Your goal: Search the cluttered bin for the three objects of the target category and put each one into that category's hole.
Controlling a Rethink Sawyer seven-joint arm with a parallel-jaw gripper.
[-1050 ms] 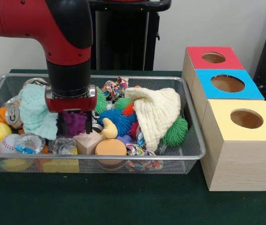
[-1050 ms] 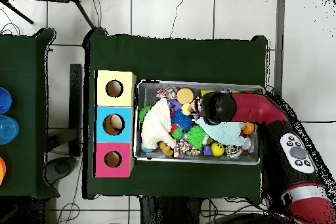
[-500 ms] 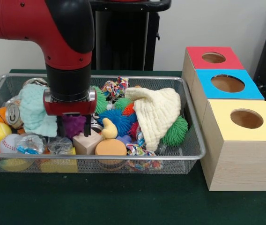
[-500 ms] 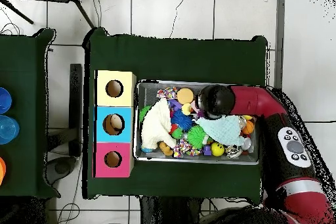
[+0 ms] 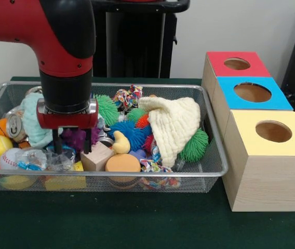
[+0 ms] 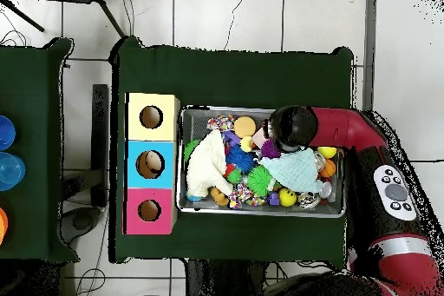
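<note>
A: Where's the purple spiky toy (image 5: 75, 138) now?

B: In the wire bin (image 5: 210, 171), left-centre, just behind the wooden block (image 5: 96, 155) and right of the mint cloth (image 5: 31, 124). The hand (image 5: 71, 146) hangs over it, fingers set apart w/ nothing between them; one dark finger (image 5: 86, 140) comes down at the toy's right edge, the other near its left. Can't tell if they touch it.

A: What changed vs. a sec ago?

B: Arm (image 5: 59, 46) has slid left across the bin, towards the crinkly wrapper (image 5: 60, 161) and baseball (image 5: 10, 158). Earlier the red wrist sat square over the toy w/ the purple mass right under it; now the toy shows behind and slightly right of the fingers. Overhead, the purple toy (image 6: 270, 148) has come into sight beside the black wrist (image 6: 292, 127), where it was covered before. Mint cloth also looks more bunched at the far left.

A: Meaning for the task?

B: Prob. no pick made yet. Toy seems to have stayed low in the bin, not lifted. Looks like searching or a re-aim. All 3 box holes, red (image 5: 237, 64), blue (image 5: 252, 92), yellow (image 5: 273, 130), are on the right, well apart from the hand. Rest of the clutter, e.g. cream cloth (image 5: 173, 124) and orange disc (image 5: 122, 163), looks unmoved.
</note>
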